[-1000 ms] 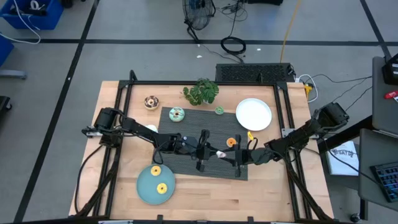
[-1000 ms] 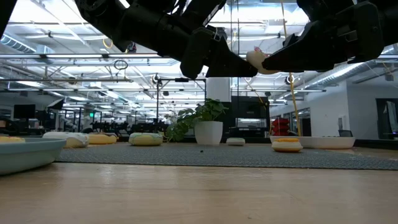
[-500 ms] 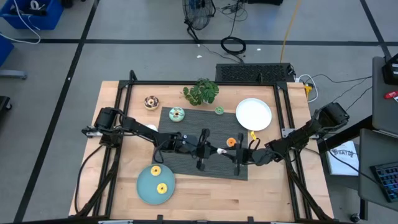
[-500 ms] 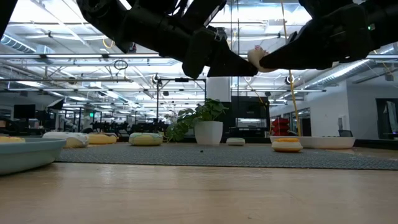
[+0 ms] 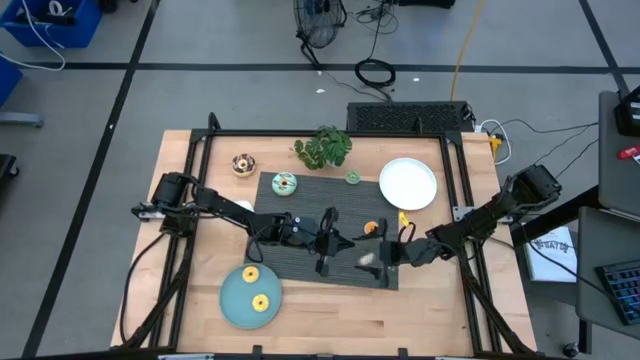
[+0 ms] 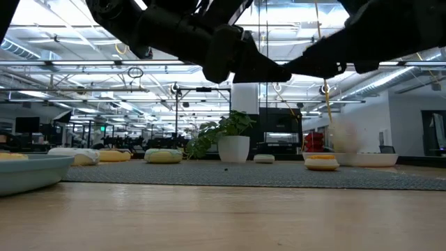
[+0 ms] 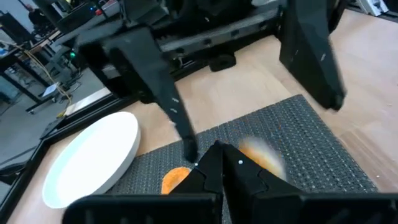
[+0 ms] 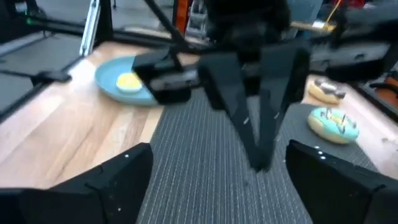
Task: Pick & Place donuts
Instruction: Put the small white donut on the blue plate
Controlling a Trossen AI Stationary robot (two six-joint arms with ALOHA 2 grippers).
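Observation:
A pale donut [image 6: 345, 136] shows as a blur in mid-air over the dark mat [image 5: 300, 205], below both grippers; it is also a blur in the high view [image 5: 367, 260] and in the left wrist view [image 7: 261, 152]. My left gripper [image 5: 342, 243] hangs above the mat's middle, shut [image 7: 219, 152] and holding nothing. My right gripper [image 5: 383, 257] faces it tip to tip, its fingers wide open [image 8: 217, 149] and empty. An orange donut [image 5: 372, 229] lies on the mat beside them. Two yellow donuts [image 5: 255, 288] lie on the teal plate [image 5: 232, 305].
A white plate [image 5: 408, 184] stands at the far right. A teal donut [image 5: 285, 183], a brown donut [image 5: 243, 164] and a small green donut [image 5: 353, 178] lie toward the far edge beside a potted plant [image 5: 323, 147]. A small yellow piece [image 5: 403, 216] lies near the white plate.
My right gripper has opened wide and let go of the pale donut, which was held up where the two grippers' tips meet. The donut has dropped from there and is falling toward the mat. Both arms have stayed in place.

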